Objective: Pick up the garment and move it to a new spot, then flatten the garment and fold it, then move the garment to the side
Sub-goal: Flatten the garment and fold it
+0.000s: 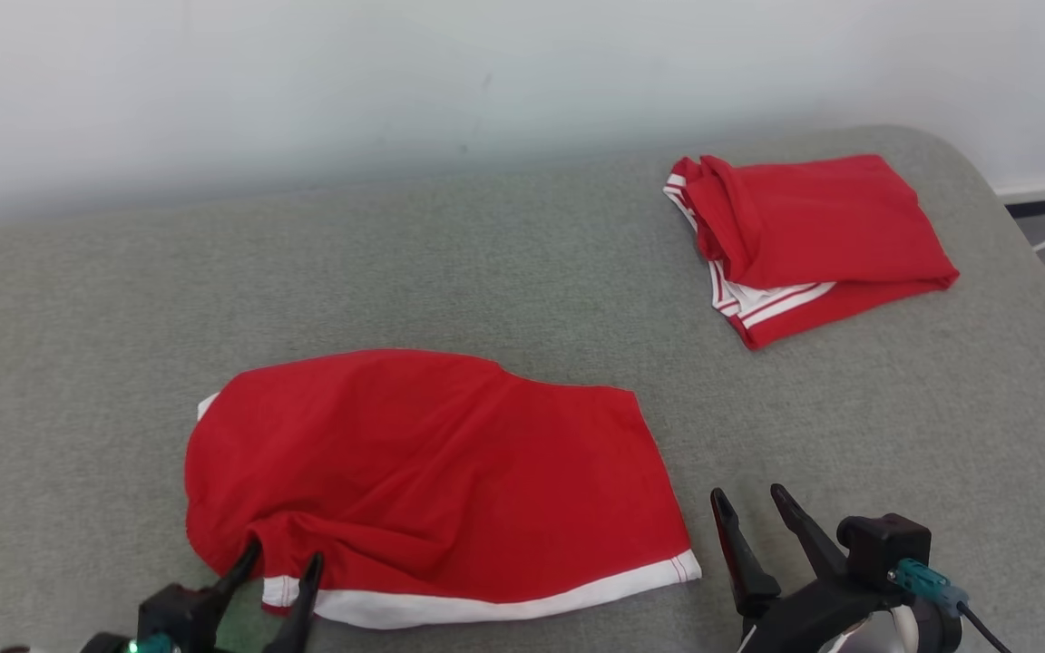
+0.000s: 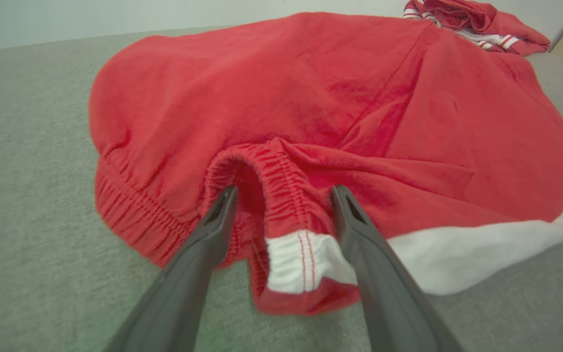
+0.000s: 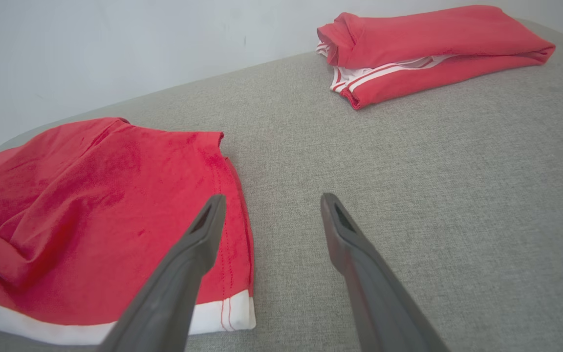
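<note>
Left wrist view: left tool (image 2: 285,190) stands wide astride the garment (image 2: 311,98) waistband (image 2: 281,171), not pinching, probably so the cloth lies free; right tool (image 1: 747,494) is wide beside the garment.

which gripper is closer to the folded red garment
Right. The right gripper is nearer the folded garment, across bare cushion; the left gripper straddles the waistband of the spread shorts, farther left.

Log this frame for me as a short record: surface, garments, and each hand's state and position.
surface: grey fabric cushion
near item: red garment with white hem, spread out, elastic waistband bunched at near left
far item: folded red garment, far right, apart from the first
left hand: open, fingers either side of the bunched waistband
right hand: open, by the spread garment's right edge, nothing between its fingers
</note>
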Tool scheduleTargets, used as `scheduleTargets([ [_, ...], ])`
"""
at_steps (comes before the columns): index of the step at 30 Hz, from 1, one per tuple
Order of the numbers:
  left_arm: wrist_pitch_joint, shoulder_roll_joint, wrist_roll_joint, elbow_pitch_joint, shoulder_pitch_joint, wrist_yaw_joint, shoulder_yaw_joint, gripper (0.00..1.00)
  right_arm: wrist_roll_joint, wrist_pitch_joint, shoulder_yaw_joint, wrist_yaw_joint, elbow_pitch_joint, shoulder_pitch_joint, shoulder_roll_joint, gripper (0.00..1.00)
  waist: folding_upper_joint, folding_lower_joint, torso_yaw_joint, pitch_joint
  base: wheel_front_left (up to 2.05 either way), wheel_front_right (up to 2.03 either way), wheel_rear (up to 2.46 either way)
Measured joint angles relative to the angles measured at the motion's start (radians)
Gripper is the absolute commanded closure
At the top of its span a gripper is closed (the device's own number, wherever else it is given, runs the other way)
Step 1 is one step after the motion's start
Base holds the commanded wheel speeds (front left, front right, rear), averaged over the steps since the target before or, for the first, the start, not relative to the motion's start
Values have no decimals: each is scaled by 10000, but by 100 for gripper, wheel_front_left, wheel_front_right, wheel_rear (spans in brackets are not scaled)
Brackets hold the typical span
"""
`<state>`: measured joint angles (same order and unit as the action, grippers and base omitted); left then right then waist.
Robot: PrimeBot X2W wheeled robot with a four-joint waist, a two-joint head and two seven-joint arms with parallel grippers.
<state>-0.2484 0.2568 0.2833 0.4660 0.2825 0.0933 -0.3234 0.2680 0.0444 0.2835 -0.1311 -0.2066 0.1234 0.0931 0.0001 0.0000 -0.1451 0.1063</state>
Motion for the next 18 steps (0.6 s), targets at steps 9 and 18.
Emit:
scheduleTargets([
  [9,-92,-318,109,-1710,-1673,-516,33,0,67,-12,-173,0,-12,-317,67,0,0,0,571,-514,0,0,0],
  [18,-123,-391,326,-2951,-2816,-1137,418,0,134,-2,-268,0,184,-495,174,0,0,-1,1071,-1004,0,0,0],
])
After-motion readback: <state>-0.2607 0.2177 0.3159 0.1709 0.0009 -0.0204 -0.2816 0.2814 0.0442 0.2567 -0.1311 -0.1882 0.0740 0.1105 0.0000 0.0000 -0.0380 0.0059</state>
